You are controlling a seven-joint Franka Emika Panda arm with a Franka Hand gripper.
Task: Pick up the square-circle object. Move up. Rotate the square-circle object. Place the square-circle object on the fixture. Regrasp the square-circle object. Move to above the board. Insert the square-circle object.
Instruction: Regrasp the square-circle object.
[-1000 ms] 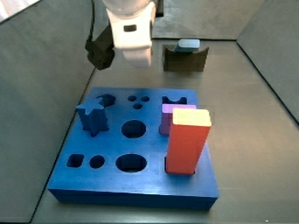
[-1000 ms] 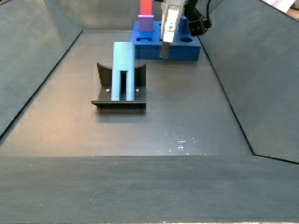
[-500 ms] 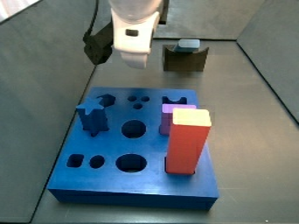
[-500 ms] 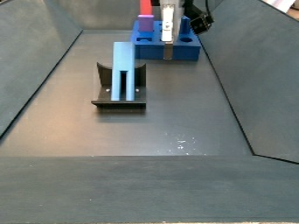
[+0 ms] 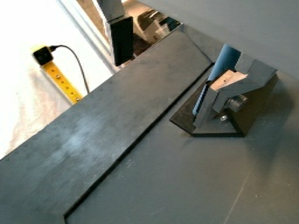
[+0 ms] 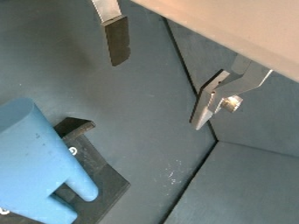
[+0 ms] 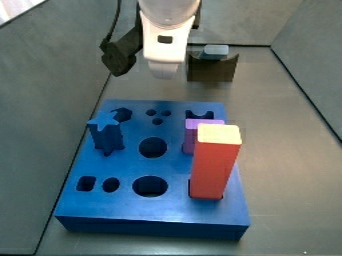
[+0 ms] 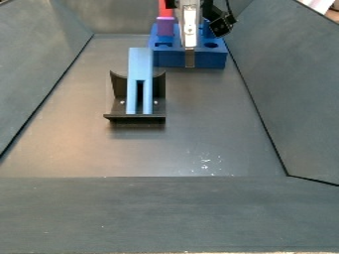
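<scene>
The square-circle object (image 8: 141,75), a pale grey-blue bar, stands upright in the fixture (image 8: 135,111); both also show in a side view as the bar's top (image 7: 214,50) on the fixture (image 7: 211,68). My gripper (image 8: 189,58) hangs above the board's (image 7: 147,205) edge nearest the fixture, apart from the bar. Its jaws are open with nothing between them. In a wrist view the gripper (image 6: 159,86) shows both fingers (image 6: 114,42), with the square-circle object (image 6: 35,166) off to one side. Another wrist view shows the bar (image 5: 225,59) on the fixture (image 5: 239,118).
A tall red-orange block (image 7: 214,160) with a pale top and a dark blue notched peg (image 7: 107,137) stand in the board. Grey walls (image 8: 40,89) enclose the floor on both sides. A cable (image 7: 112,40) hangs beside the arm.
The gripper has stayed in the same place, still open. The bar and fixture have not moved.
</scene>
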